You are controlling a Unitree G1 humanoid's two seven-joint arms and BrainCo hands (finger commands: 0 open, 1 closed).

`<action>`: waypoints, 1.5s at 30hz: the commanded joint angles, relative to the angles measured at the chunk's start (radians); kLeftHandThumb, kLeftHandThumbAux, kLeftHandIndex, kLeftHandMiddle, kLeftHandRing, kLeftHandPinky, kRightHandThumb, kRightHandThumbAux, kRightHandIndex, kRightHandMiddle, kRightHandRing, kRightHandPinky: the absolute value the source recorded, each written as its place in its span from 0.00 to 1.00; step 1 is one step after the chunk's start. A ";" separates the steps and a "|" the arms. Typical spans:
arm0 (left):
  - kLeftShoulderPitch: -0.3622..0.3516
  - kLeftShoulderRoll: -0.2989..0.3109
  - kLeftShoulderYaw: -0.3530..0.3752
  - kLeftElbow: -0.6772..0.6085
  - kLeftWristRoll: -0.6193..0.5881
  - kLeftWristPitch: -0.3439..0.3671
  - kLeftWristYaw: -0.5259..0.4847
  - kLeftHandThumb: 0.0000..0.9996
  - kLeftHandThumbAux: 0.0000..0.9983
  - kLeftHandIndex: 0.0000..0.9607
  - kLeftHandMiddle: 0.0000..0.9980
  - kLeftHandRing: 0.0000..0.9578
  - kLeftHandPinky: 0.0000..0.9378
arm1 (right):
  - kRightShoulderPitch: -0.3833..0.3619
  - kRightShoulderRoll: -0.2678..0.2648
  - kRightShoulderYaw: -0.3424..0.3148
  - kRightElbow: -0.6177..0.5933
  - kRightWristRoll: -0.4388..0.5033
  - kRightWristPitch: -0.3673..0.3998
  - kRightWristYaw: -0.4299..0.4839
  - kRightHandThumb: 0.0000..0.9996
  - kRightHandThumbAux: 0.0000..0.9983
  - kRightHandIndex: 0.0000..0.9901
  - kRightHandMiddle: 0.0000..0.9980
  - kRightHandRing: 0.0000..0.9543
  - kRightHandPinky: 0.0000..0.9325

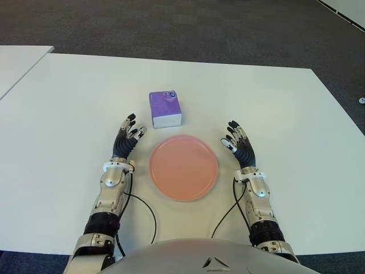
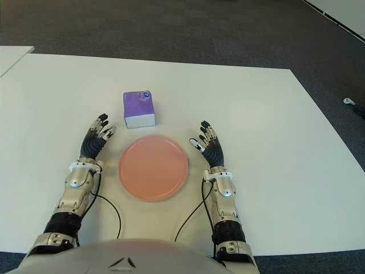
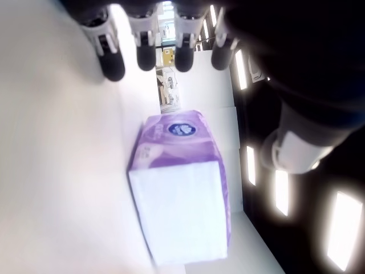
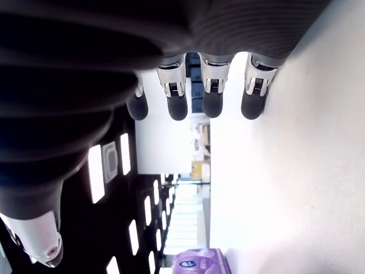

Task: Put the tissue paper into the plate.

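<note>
Purple tissue pack [image 1: 165, 109] sits beyond the bare plate [image 1: 183, 167]; left hand [image 1: 126, 137] and right hand [image 1: 238, 145] flank it, fingers spread, nothing grasped yet.

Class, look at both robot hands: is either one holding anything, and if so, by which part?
Nothing is held. The left hand and right hand are open beside the plate; the tissue pack sits untouched.

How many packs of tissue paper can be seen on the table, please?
1. The purple and white tissue paper pack lies on the white table, just beyond the round pink plate and not in it. Neither open hand holds one.
</note>
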 commanded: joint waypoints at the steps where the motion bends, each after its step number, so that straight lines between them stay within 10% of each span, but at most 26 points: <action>1: -0.046 0.050 0.016 -0.030 0.015 0.049 0.005 0.00 0.57 0.00 0.00 0.00 0.00 | 0.092 0.027 0.015 0.115 -0.005 0.094 -0.003 0.00 0.62 0.00 0.00 0.00 0.00; 12: -0.286 0.260 -0.007 0.107 0.143 0.031 0.009 0.05 0.52 0.00 0.00 0.00 0.00 | 0.078 0.024 0.013 0.141 -0.007 0.082 -0.003 0.00 0.60 0.00 0.00 0.00 0.00; 23: -0.451 0.314 -0.109 0.263 0.267 -0.108 0.050 0.15 0.43 0.00 0.00 0.00 0.00 | 0.064 0.021 0.010 0.178 -0.013 0.053 -0.008 0.00 0.59 0.00 0.00 0.00 0.00; 45: -0.699 0.301 -0.499 0.604 0.652 -0.143 0.132 0.19 0.28 0.00 0.00 0.00 0.00 | 0.055 0.028 0.016 0.196 -0.025 0.041 -0.026 0.00 0.57 0.00 0.00 0.00 0.00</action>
